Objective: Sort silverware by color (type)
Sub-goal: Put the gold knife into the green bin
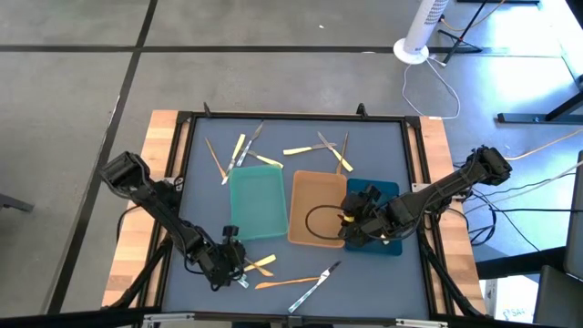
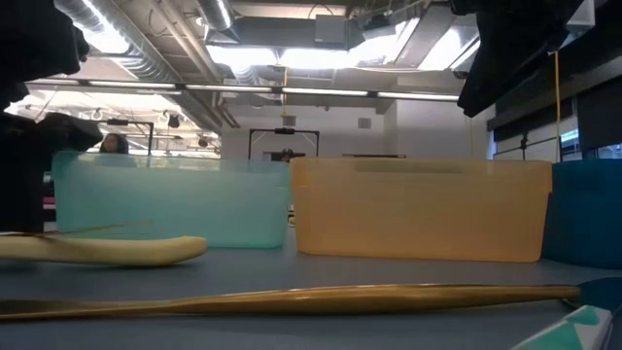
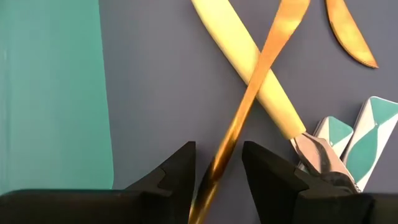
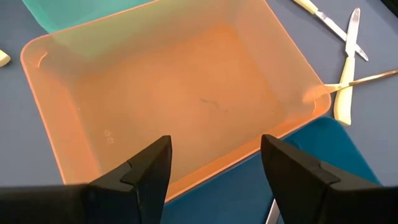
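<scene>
A gold utensil (image 3: 249,99) runs lengthwise between the open left gripper (image 3: 217,171), crossing a yellow handle (image 3: 249,68).

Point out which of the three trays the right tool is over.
The tan tray, the middle one: the right tool hangs open over its near edge. The teal tray lies to its left, and the dark-blue tray to its right.

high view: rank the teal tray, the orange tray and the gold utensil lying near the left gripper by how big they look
1. Teal rectangular plastic tray and translucent orange rectangular tray: they look about the same size, so no ranking between them.
2. Slim gold utensil: far smaller.
</scene>
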{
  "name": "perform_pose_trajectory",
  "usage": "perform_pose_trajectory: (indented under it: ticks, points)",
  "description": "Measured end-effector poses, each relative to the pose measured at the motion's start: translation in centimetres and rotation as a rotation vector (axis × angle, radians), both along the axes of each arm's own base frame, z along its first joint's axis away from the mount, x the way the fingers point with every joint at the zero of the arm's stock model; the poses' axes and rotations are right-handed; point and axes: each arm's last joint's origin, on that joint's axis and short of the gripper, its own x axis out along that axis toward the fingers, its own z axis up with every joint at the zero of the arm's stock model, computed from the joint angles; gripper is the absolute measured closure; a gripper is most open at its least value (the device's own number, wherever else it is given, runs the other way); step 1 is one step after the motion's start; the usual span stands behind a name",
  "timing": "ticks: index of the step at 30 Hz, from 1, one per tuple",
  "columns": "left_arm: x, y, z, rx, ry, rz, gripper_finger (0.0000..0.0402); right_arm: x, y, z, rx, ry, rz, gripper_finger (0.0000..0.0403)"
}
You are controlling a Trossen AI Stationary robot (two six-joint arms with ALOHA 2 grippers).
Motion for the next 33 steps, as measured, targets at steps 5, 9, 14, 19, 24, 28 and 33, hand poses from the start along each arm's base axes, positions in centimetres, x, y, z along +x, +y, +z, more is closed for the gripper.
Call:
perform_pose_trajectory:
  ticks: [5,9,14,19,24,28,33]
  points:
    - [-0.01,0.01,-0.01,-0.001,0.001,0.004,0.027,0.01,0.0,0.0,0.001,-0.001,0.0,0.0168]
    - [-0.02,0.02,-0.03,0.0,0.002,0.004,0.0274,0.0,0.01,0.0,0.001,-0.001,0.0,0.0168]
    - [-0.02,0.02,-0.04,0.001,0.003,0.004,0.0295,0.0,0.01,0.0,0.001,-0.001,0.001,0.0168]
    - [-0.02,0.02,-0.06,0.001,0.003,0.004,0.0313,0.01,0.0,0.0,0.001,-0.001,0.0,0.0168]
    - [-0.03,0.03,-0.08,0.003,0.004,0.002,0.0319,0.01,0.01,0.0,0.001,-0.001,0.0,0.0168]
    - [-0.04,0.04,-0.09,0.004,0.004,0.001,0.0319,0.0,0.01,0.0,0.001,-0.001,0.001,0.0168]
    - [-0.04,0.04,-0.1,0.005,0.004,0.001,0.0319,0.0,0.01,0.0,0.001,-0.001,0.001,0.0168]
